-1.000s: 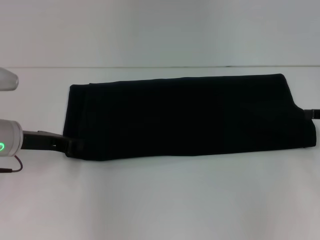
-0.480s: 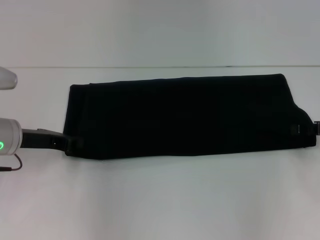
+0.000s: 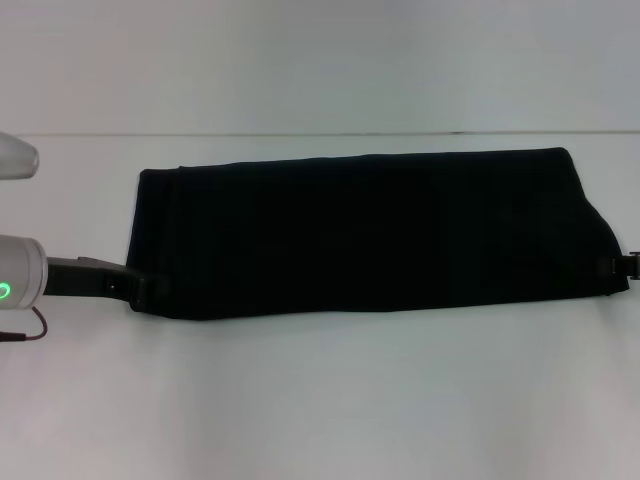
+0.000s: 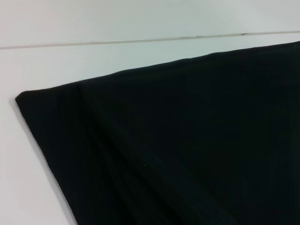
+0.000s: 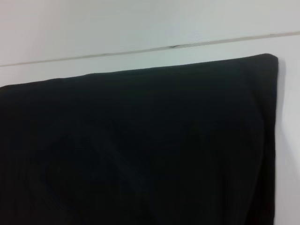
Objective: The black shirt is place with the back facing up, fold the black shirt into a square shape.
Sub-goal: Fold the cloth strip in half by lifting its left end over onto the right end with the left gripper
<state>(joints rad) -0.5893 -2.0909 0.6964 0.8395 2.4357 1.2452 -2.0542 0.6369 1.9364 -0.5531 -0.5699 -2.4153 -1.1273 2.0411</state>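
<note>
The black shirt (image 3: 370, 235) shows no readable lettering; the grip of either claw cannot be told.

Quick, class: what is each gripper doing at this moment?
Left gripper: at the black shirt's near left corner; grip cannot be told.
Right gripper: at its right end; cannot be told.

left arm (image 3: 20, 280): white casing | green ring light | black gripper link

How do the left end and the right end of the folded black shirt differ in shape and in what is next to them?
The black shirt has a nearly straight left end, while its right end slants outward toward the robot. The left tool shows plainly at the left end's near corner; the right tool only peeks in at the right end, mostly out of frame. Both ends lie flat on the white table.
</note>
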